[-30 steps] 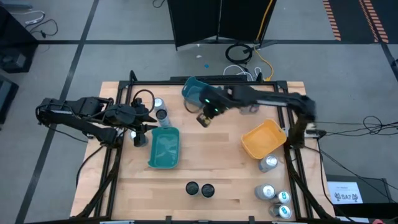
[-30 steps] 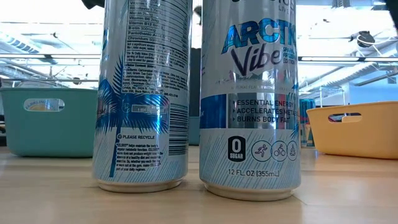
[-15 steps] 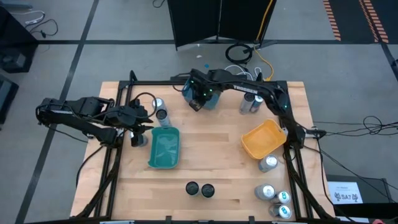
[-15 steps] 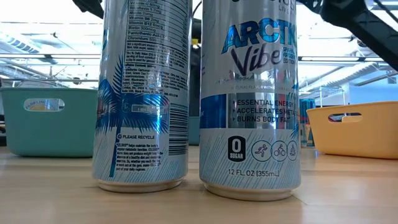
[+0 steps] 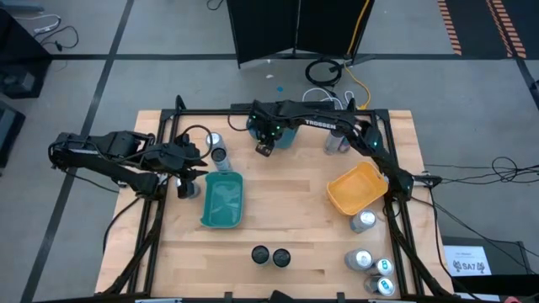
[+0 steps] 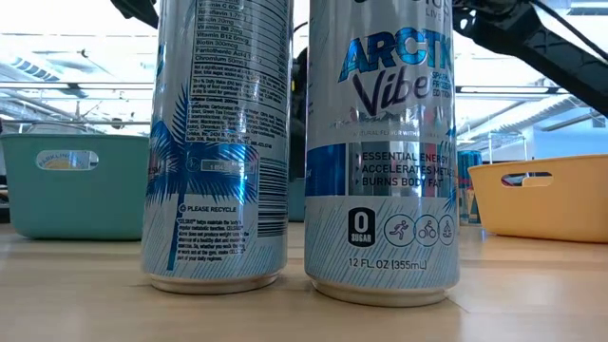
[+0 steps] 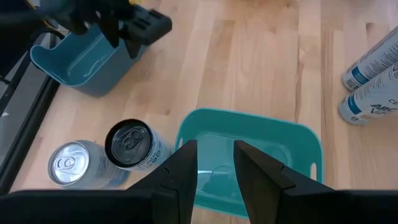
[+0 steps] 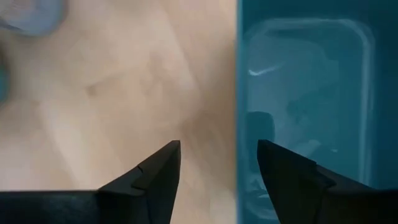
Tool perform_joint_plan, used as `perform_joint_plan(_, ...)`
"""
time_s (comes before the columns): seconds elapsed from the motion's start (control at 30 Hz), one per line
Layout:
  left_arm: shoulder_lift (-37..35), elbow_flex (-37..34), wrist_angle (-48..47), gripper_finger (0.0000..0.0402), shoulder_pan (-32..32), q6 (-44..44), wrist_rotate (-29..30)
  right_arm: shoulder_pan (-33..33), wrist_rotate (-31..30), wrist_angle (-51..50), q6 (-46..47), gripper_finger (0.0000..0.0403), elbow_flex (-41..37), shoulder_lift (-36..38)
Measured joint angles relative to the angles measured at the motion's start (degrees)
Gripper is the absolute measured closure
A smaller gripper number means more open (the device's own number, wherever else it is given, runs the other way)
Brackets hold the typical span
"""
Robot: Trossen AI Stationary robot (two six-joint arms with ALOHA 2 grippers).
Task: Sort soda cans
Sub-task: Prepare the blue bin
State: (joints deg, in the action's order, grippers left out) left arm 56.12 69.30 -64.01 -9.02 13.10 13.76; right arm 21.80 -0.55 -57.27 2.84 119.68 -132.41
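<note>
Soda cans stand in groups. Two (image 5: 217, 148) are at the far left beside the teal tray (image 5: 223, 200), two dark-topped ones (image 5: 269, 255) are at the near edge, some (image 5: 337, 139) stand at the far side, and several (image 5: 372, 263) are at the near right. My right gripper (image 5: 265, 148) hangs open over the blue tray's rim, with nothing between its fingers. My left gripper (image 7: 216, 155) waits at the left above the teal tray's end (image 7: 249, 149), its fingers close together and holding nothing.
An orange tray (image 5: 358, 187) sits at the right. In the low view two tall cans (image 6: 380, 142) fill the foreground at the near edge. Bare wood lies between the teal and orange trays. My right arm (image 5: 337, 124) stretches along the far edge.
My right gripper has swung from mid-table toward the far edge and a little to the left, and has come down over the blue tray's rim. Its arm now lies along the far edge. The cans and trays have not moved.
</note>
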Motion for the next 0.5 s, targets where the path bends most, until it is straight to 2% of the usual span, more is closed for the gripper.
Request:
perform_joint_plan(0.1, 0.0, 0.0, 0.04, 0.0285, 0.0, 0.04, 0.0, 0.0, -3.75, -0.11, -0.43, 0.0212, -0.04, -0.68)
perform_joint_plan(0.33, 0.0, 0.0, 0.04, 0.0285, -0.01, 0.09, 0.0, 0.13, -4.01, -0.41, -2.56, 0.0268, -1.73, -0.95)
perform_joint_plan(0.5, 0.02, 0.0, 0.04, 0.0285, -0.01, 0.09, 0.0, 0.26, -3.97, -5.56, -4.34, 0.0346, -2.21, -0.97)
